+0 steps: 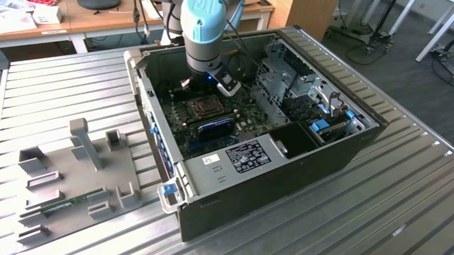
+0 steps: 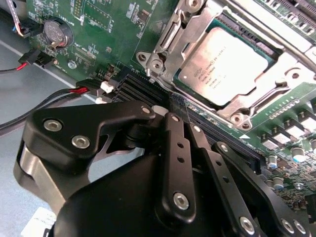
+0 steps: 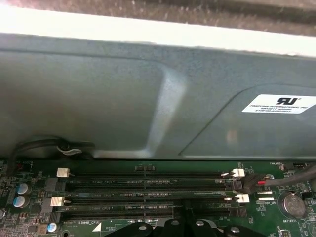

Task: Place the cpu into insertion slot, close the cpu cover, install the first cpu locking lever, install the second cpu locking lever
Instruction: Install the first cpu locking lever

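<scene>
the cpu [image 2: 224, 66], a dull grey square, lies in the slot [image 2: 276, 84] with the cover [image 2: 197, 22] closed over its edges. in the second wrist view the gripper [image 2: 170, 111] sits beside the socket over the memory slots [image 2: 143, 91], fingers drawn together, holding nothing. the first wrist view adds the case wall [image 3: 123, 98]; the exterior view shows the arm [image 1: 206, 37] inside the case [image 1: 341, 143].

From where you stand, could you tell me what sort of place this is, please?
Probably a robotics lab or test workshop: an open black desktop computer case lies on a ribbed metal table, a grey plastic parts fixture sits beside it, and wooden desks stand behind.
</scene>
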`<state>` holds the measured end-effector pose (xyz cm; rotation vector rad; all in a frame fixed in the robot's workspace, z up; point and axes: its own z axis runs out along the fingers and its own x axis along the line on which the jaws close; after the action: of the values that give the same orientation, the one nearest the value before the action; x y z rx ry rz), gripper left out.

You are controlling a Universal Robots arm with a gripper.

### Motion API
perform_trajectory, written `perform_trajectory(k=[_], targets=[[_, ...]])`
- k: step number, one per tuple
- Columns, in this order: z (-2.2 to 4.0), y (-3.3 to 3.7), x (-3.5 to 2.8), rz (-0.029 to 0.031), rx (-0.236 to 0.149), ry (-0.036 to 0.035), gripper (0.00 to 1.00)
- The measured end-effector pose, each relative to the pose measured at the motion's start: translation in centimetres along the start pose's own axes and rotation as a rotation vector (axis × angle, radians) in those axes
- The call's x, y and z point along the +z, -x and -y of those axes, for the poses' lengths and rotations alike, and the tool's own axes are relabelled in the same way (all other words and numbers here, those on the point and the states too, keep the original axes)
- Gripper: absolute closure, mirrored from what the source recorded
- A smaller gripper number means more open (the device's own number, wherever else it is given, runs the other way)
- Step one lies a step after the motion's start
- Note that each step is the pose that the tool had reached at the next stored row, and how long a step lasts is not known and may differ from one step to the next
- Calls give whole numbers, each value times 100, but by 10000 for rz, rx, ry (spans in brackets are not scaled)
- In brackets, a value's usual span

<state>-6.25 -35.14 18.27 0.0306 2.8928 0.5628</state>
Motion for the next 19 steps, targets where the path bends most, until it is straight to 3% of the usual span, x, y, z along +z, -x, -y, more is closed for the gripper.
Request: perform_trajectory(k=[3, 9, 15, 19], targets=[[3, 0, -2, 21, 14, 114, 89], [3, 2, 4, 97, 60, 511, 89], [5, 2, -10, 90, 66, 503, 89], [-17, 13, -64, 90, 66, 504, 89]])
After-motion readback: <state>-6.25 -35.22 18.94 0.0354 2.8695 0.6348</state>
